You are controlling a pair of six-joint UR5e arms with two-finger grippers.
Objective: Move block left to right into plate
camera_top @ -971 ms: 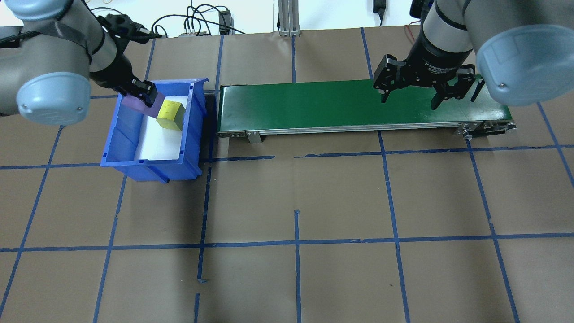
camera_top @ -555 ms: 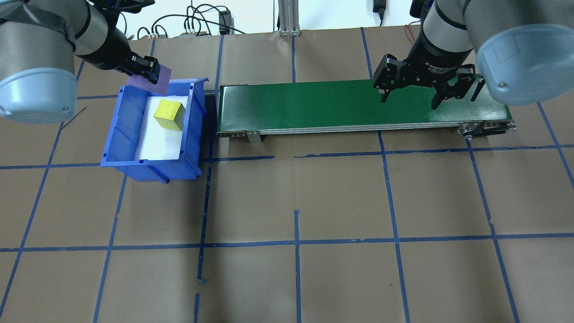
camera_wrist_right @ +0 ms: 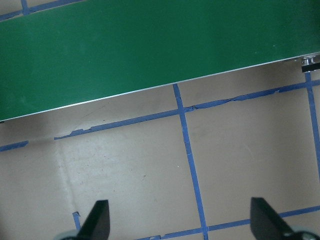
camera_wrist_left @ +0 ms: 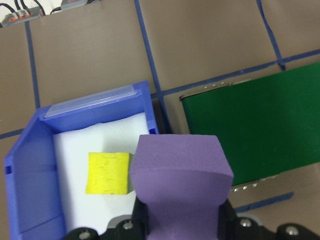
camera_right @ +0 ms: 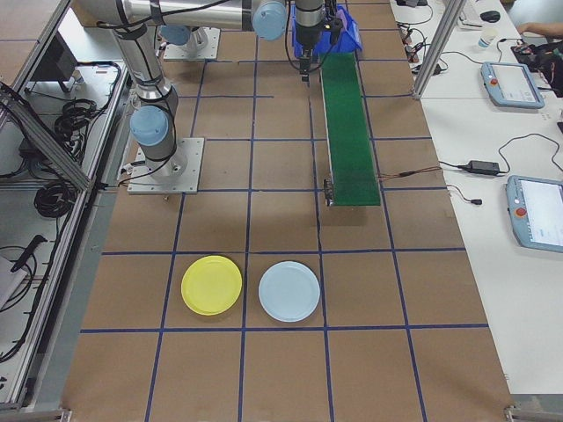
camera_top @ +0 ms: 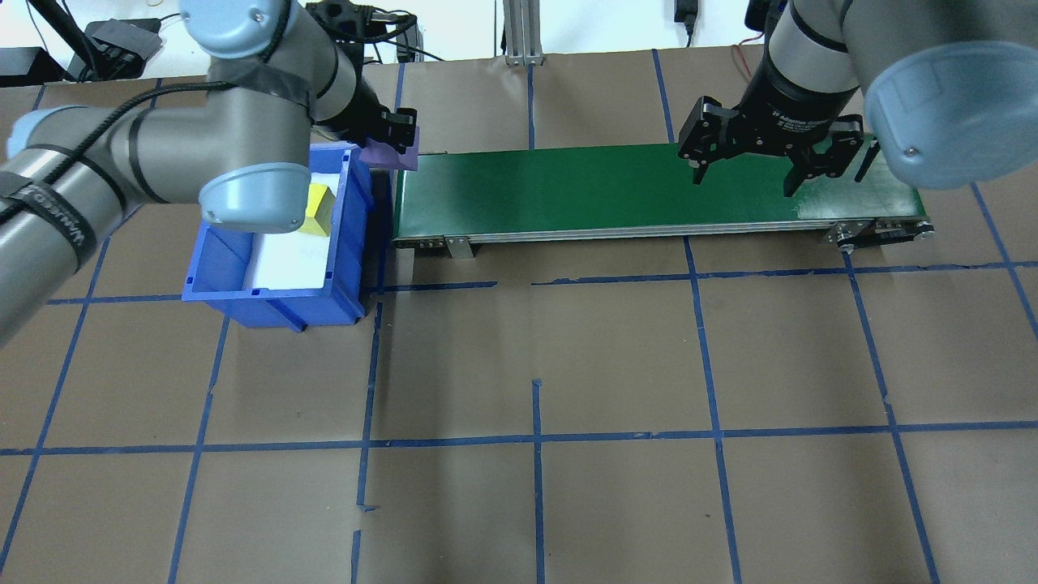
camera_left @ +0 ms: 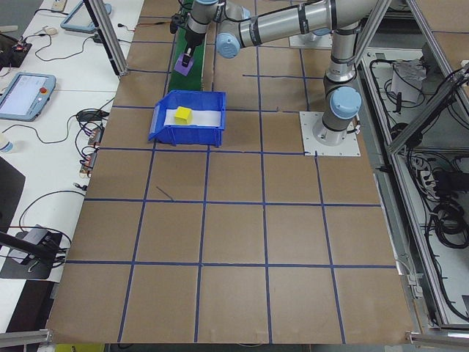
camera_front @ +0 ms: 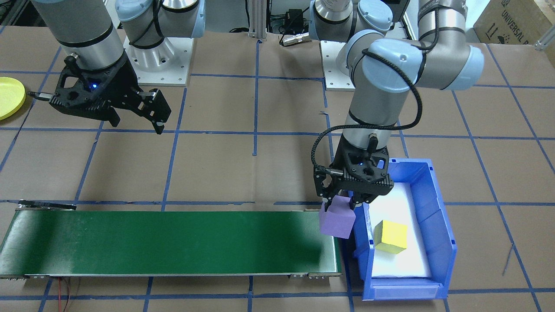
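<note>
In the overhead view, the left gripper (camera_top: pixel 397 138) clamps the purple foam block (camera_top: pixel 392 156) at 2 o'clock of the blue plastic bin's (camera_top: pixel 350 268) rim, beside the green conveyor belt (camera_top: pixel 568 191). The right gripper (camera_top: pixel 744 174) hangs spread wide over the belt. The round yellow plastic plate (camera_right: pixel 211 285) lies well apart.

Cube (camera_front: pixel 392 236) in bin (camera_front: pixel 439 221), beside conveyor (camera_front: pixel 169 242)
</note>
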